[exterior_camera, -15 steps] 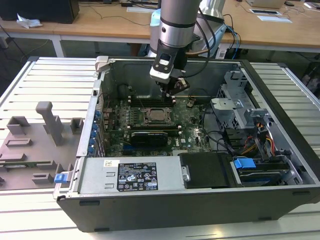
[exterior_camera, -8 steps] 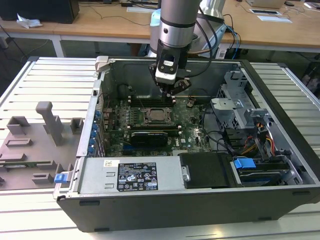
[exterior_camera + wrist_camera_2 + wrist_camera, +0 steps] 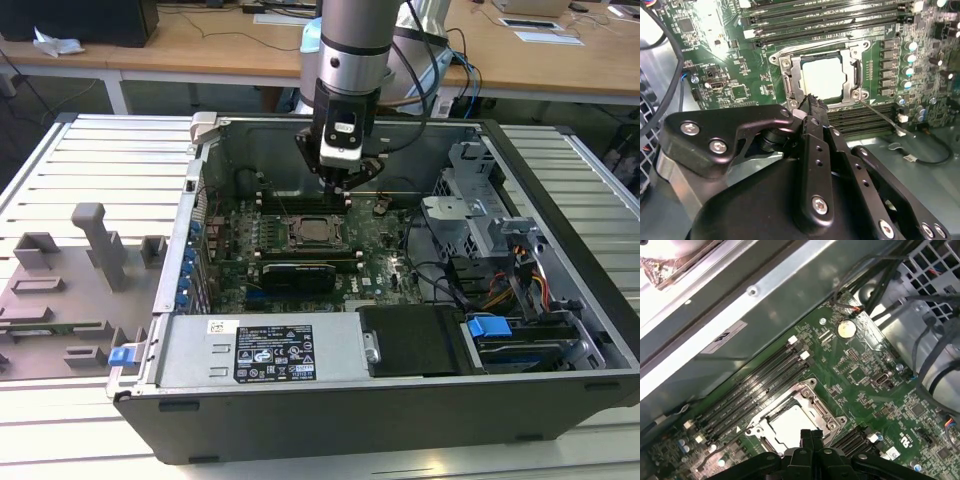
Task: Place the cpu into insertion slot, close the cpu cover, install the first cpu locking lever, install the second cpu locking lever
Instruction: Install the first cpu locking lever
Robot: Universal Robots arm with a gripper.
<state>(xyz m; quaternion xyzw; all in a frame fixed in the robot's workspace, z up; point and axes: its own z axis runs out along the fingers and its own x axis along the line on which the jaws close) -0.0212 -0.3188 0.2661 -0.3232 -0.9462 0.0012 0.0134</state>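
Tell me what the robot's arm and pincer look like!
The arm is a shiny silver-grey tube with a black wrist block. Its pincer is black, built from flat jointed bars fastened with round silver screws.

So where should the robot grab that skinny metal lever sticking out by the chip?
Probably the free tip of the locking lever, far from the cpu cover. It is a thin straight rod reaching out from the socket corner, so the tip likely swings it easiest. Come from above with jaws across it; memory slots lie beneath, blocking a sideways approach.
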